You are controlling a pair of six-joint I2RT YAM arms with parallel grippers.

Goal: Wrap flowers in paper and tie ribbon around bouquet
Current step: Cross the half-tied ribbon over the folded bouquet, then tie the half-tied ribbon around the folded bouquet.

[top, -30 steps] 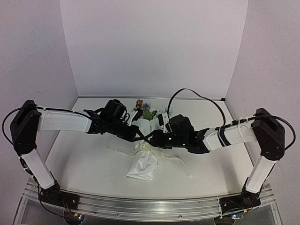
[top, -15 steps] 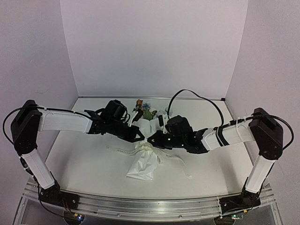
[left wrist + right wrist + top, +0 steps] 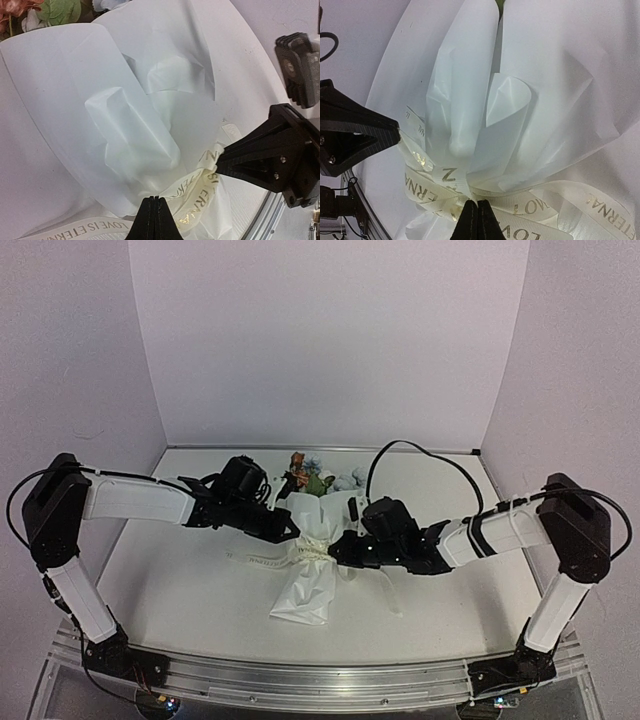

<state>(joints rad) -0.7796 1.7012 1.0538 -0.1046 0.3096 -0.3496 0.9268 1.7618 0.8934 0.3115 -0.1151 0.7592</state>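
Cream ribbon (image 3: 530, 207) round the bouquet (image 3: 305, 585) is pinched by left pincer (image 3: 154, 210) and right pincer (image 3: 477, 212).

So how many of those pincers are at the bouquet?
2. The left pincer is shut on the ribbon at the left of the bouquet's tied neck; the right pincer grips the ribbon from the right side.

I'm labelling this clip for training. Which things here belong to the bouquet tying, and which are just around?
Job in hand: flowers, paper, ribbon, left gripper and right gripper, both shut on the ribbon.
Just around: black cable, table.
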